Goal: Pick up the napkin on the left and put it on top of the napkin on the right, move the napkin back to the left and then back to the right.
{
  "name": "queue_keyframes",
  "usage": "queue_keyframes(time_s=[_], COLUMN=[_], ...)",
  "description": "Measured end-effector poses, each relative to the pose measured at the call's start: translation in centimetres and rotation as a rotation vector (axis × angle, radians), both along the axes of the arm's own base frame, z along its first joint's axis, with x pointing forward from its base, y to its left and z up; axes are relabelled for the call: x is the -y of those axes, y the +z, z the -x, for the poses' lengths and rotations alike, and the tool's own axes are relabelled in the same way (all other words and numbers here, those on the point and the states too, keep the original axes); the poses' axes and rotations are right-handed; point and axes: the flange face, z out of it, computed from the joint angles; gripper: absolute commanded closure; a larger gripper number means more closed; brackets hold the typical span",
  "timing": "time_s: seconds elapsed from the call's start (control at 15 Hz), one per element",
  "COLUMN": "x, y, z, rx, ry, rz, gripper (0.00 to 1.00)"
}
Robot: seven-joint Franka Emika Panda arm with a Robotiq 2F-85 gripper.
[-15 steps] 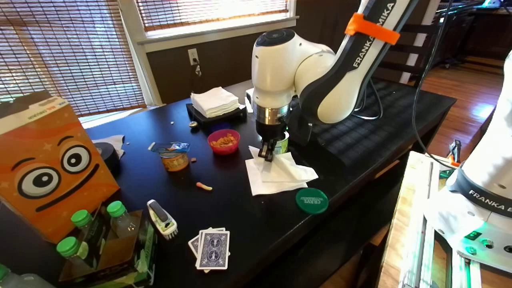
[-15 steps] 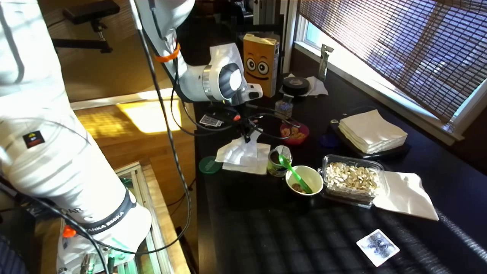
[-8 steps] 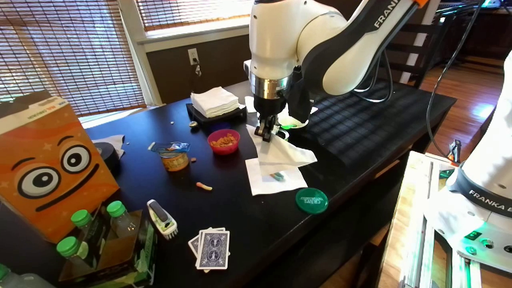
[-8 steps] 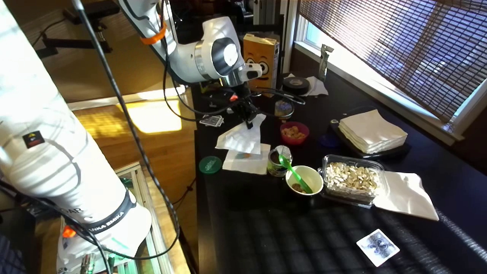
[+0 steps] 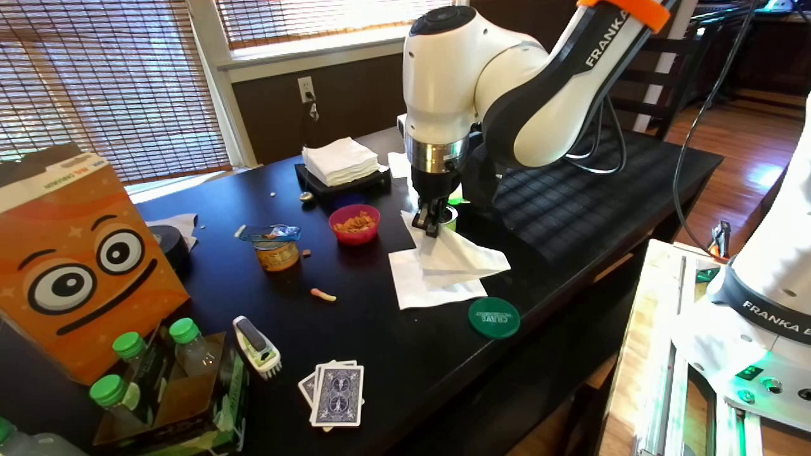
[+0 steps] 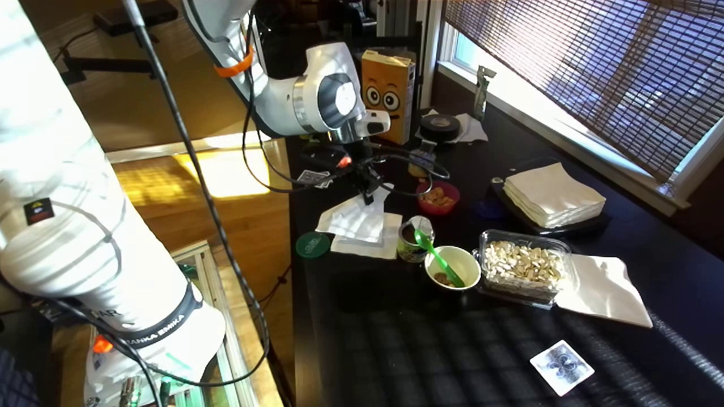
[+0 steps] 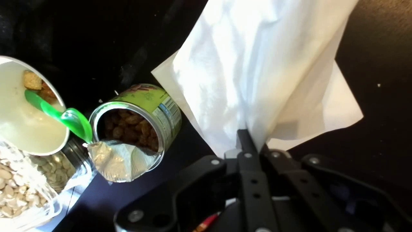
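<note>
1. i've got the pincer (image 7: 254,141) clamped on one end of the upper napkin (image 7: 254,67).
2. it hangs creased over the lower napkin (image 5: 407,288), which lies on the tabletop (image 5: 380,342); i can't tell if the upper one's loose end touches.
3. opened can (image 7: 166,112) just beside the lower napkin in my wrist view.
4. green lid (image 5: 494,318) near that napkin too; pink bowl (image 5: 356,239) farther off in both exterior views.

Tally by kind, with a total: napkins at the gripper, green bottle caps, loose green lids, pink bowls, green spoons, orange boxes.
Napkins: 2, one gripped, one beneath
Green bottle caps: 4, one cut off at the edge
Loose green lid: 1
Pink bowl: 1
Green spoon: 1
Orange box: 1
Total: 10
</note>
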Motion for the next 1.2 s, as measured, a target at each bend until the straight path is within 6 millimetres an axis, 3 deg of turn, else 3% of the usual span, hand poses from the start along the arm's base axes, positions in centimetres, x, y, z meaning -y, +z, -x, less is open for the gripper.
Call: queue_keyframes(time_s=[0.2, 0.27, 0.4, 1.0, 1.2], x=[-0.5, -0.7, -1.0, -1.9, -2.4], y=[-1.6, -2.0, -2.9, -4.6, -5.5], z=[0.0, 0.1, 0.3, 1.1, 1.5], rx=[0.013, 0.016, 0.013, 0.015, 0.001], ry=[-0.034, -0.048, -0.075, -0.176, -0.192], rz=[-0.035, -0.045, -0.058, -0.055, -0.053], gripper=[0.93, 0.72, 0.63, 0.02, 0.0])
